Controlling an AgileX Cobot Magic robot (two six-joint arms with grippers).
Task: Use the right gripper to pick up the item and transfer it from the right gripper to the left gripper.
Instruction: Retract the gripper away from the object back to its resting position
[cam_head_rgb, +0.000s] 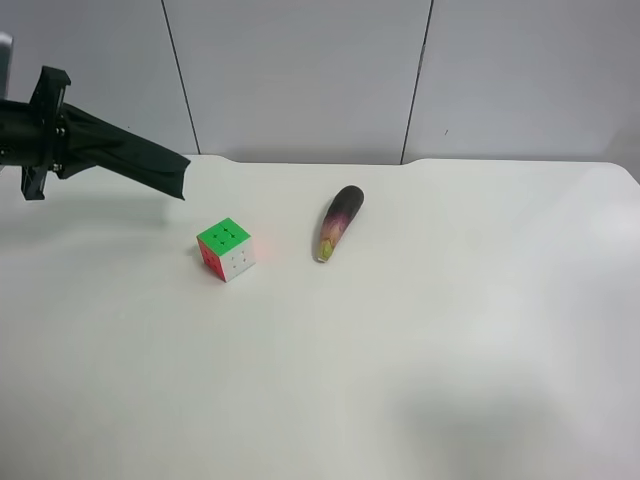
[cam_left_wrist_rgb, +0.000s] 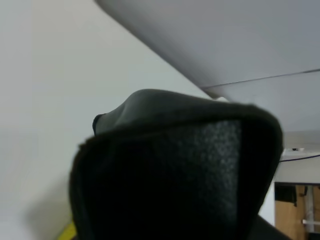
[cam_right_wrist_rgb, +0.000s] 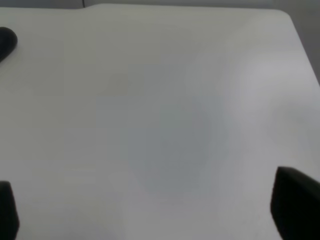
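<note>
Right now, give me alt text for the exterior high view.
At upper left, the left gripper holds a black soft case out above a white table. On the table sit a puzzle cube and, right of it, a purple eggplant toy.

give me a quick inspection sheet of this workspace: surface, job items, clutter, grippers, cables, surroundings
surface: white table, matte, with two toys lying on it.
job's things: black soft case, held up off the table in the left gripper; it fills the left wrist view.
clutter: puzzle cube, green face up; purple eggplant toy lying beside it, not touching it.
grippers: left gripper shut on the case; right gripper open over bare table, nothing between its fingertips, not seen in the exterior view.
cables: a thin black one beyond the table, at the right edge of the left wrist view.
surroundings: grey wall panels with dark seams behind the table.
</note>
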